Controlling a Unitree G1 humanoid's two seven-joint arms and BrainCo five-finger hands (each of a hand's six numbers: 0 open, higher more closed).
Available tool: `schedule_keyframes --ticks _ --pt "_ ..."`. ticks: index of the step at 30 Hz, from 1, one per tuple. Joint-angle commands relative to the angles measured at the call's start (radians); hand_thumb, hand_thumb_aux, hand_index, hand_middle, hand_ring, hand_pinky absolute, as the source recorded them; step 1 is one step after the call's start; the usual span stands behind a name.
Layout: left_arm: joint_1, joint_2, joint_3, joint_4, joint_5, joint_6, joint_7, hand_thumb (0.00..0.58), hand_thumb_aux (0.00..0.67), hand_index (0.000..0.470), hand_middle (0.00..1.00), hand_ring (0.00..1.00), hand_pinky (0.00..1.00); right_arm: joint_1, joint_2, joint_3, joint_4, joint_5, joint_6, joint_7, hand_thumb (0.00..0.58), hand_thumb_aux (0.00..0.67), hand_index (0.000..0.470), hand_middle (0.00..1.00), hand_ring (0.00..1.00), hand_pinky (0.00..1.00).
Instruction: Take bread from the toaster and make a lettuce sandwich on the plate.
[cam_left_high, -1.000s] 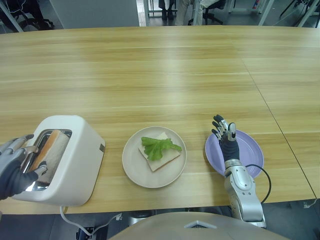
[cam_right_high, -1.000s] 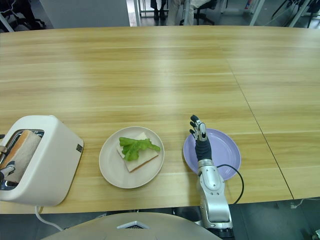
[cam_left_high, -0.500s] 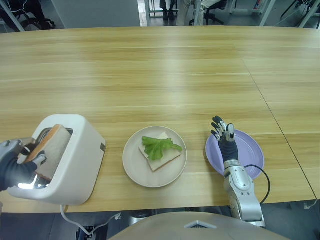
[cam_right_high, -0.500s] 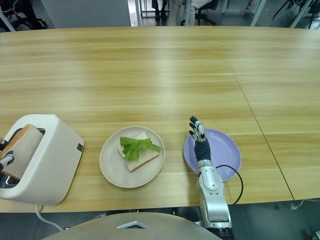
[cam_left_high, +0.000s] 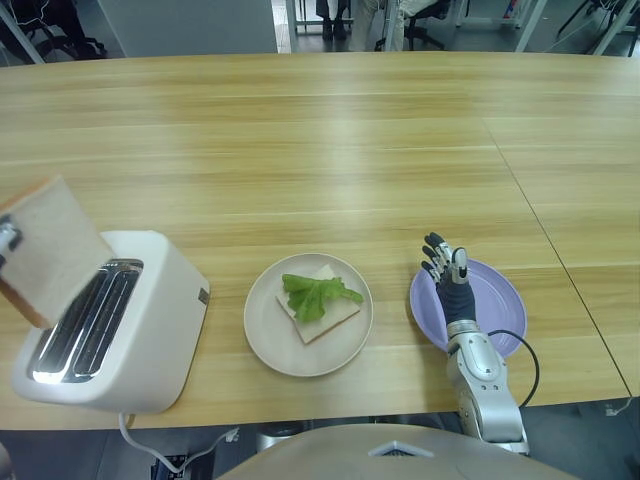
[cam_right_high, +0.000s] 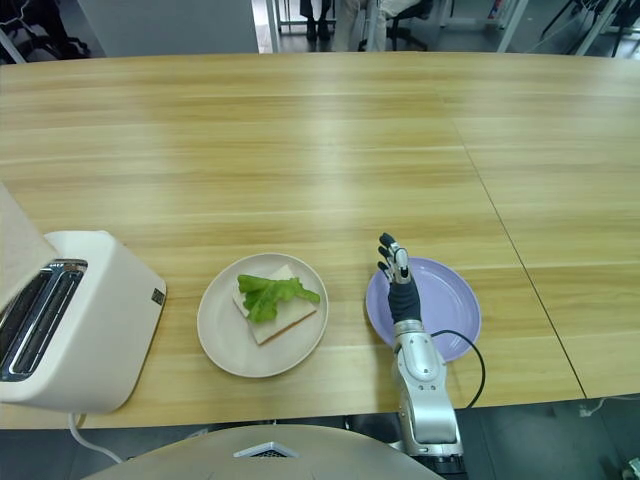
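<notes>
A slice of bread (cam_left_high: 45, 245) hangs tilted above the white toaster (cam_left_high: 150, 320) at the left edge. A small part of my left hand (cam_left_high: 6, 238) shows there, shut on the slice. Both toaster slots (cam_left_high: 85, 320) lie bare. On the beige plate (cam_left_high: 270, 345) in front of me rests another bread slice (cam_left_high: 325, 315) with a green lettuce leaf (cam_left_high: 315, 293) on top. My right hand (cam_left_high: 447, 265) points forward, level and open, over the left rim of the purple plate (cam_left_high: 495, 300).
The toaster's cord (cam_left_high: 170, 455) trails off the table's near edge. A black cable (cam_left_high: 525, 355) loops by my right forearm. The wide wooden table (cam_left_high: 320, 150) stretches far behind the plates, with chair legs beyond its far edge.
My left hand has lifted the bread slice up and out of the toaster slot, to above the toaster. The right hand has stayed put.
</notes>
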Motion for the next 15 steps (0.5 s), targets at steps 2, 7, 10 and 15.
schedule_keyframes --ticks 2,7,10,15 --pt "-0.082 -0.011 -0.018 -0.036 -0.048 0.061 0.035 0.580 0.670 0.460 1.00 1.00 1.00 -0.008 0.001 0.000 0.016 -0.009 -0.002 -0.007 0.000 0.000 0.000 0.00 0.00 0.00" --pt "-0.145 -0.064 -0.074 -0.071 -0.136 0.122 0.040 0.580 0.670 0.460 1.00 1.00 1.00 -0.010 0.004 0.003 0.014 -0.009 -0.002 -0.010 0.000 0.000 0.000 0.00 0.00 0.00" --pt "-0.165 -0.114 -0.126 -0.104 -0.189 0.166 0.042 0.580 0.670 0.460 1.00 1.00 1.00 -0.012 0.004 0.007 0.008 -0.009 -0.002 -0.010 0.000 0.000 0.000 0.00 0.00 0.00" --pt "-0.178 -0.203 -0.224 -0.160 -0.251 0.249 0.065 0.580 0.670 0.460 1.00 1.00 1.00 -0.015 0.004 0.014 0.002 -0.015 -0.003 -0.013 0.000 0.000 0.000 0.00 0.00 0.00"
